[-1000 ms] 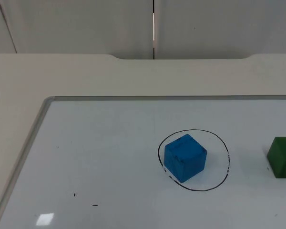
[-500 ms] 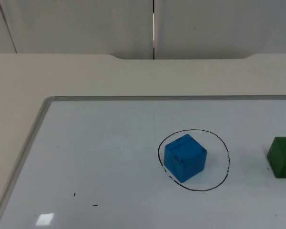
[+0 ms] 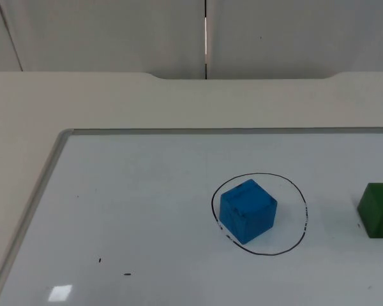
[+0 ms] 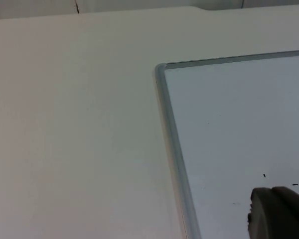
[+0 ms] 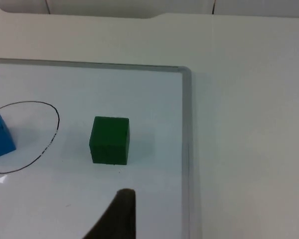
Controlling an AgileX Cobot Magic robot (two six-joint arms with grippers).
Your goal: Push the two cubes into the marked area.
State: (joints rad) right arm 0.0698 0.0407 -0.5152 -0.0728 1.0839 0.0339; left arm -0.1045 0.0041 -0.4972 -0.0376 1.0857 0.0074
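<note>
**Three Cameras, One Whiteboard**

A fixed top camera looks down and forward across the whiteboard (image 3: 147, 210) toward the partition wall (image 3: 115, 35). The left wrist camera faces its framed corner; the right wrist camera shares the blue cube (image 3: 247, 210) and green cube (image 5: 109, 140) with the top view.

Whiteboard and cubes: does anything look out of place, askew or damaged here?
Nothing is damaged or spilled. The blue cube sits inside the marked circle, turned corner-on to the whiteboard edges. The green cube stands outside the circle, near the board's right edge. A few small dark specks mark the board.
</note>
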